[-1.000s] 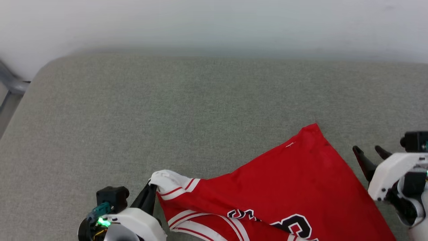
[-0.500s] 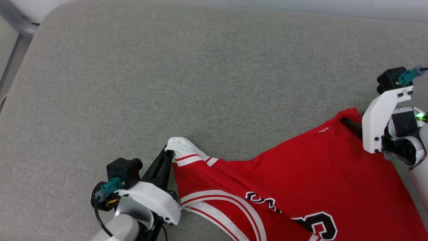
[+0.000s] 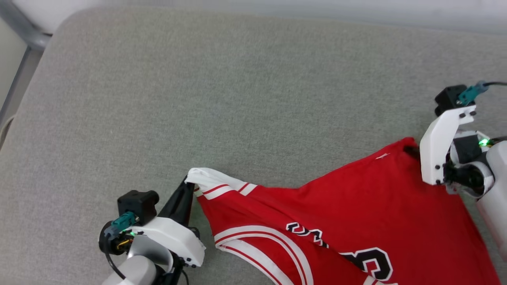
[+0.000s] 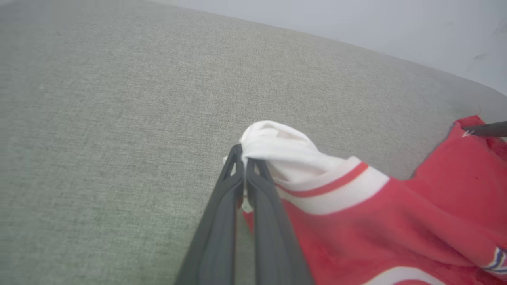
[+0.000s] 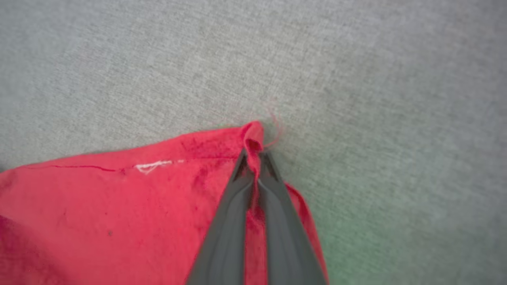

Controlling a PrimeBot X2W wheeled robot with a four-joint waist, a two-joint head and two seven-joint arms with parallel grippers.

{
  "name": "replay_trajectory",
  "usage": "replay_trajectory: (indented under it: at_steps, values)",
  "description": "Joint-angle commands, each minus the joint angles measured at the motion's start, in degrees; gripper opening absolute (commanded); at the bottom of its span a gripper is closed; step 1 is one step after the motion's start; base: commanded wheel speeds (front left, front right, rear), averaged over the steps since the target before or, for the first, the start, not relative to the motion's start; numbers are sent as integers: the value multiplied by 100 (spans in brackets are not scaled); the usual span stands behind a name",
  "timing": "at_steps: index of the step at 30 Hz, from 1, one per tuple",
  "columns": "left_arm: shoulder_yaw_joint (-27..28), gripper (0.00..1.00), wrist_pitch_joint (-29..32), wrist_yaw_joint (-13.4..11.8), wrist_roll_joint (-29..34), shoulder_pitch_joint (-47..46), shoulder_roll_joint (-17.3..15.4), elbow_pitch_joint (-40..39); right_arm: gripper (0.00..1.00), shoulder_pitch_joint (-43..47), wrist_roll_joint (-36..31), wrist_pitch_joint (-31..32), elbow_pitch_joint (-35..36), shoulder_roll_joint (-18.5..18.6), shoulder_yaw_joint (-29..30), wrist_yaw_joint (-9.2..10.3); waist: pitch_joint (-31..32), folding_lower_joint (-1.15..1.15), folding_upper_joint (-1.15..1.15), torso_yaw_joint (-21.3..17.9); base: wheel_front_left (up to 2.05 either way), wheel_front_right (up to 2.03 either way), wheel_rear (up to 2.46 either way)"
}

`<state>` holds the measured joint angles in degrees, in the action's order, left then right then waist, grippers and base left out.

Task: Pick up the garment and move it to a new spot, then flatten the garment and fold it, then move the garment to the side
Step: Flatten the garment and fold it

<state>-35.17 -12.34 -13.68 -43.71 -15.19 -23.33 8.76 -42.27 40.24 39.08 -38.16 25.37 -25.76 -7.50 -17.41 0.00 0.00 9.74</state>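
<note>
Garment (image 3: 348, 213): one; left end effector (image 3: 191, 186), right end effector (image 5: 255, 152) pinch it.

Red garment (image 3: 356, 213), seemingly partly folded over on itself

Thin red cloth on a coarse grey weave.
The shirt (image 3: 356, 206) is thin, soft, smooth fabric, nearly matt, with a flat black print. The cushion (image 3: 198, 99) under it is rough, matt woven upholstery. At 7 o'clock, the left gripper (image 3: 189, 184) has matt dark fingers (image 3: 178, 204), plastic or perhaps rubber, and a smooth, glossy white plastic shell (image 3: 174, 239).
</note>
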Motion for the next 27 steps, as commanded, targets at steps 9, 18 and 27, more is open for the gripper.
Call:
replay_trajectory:
  at_steps: [9, 18, 27]
  values:
    - [310, 0, 126, 47, -76, -436, -361, 241, 0, -40, -173, -1038, -287, -43, 209, 5, 941, 0, 0, -570, 0, 0, 0]
    - [395, 0, 699, 635, -224, -2147, -296, 1629, 0, -623, -890, -2129, -863, -249, 445, 6, 1333, 0, 0, -1022, 0, 0, 0]
    - [326, 0, 924, 938, 119, -4252, -100, 2922, 0, -1981, -1532, -2982, -1441, -403, 929, 7, 1043, 0, 0, -1131, 0, 0, 0]
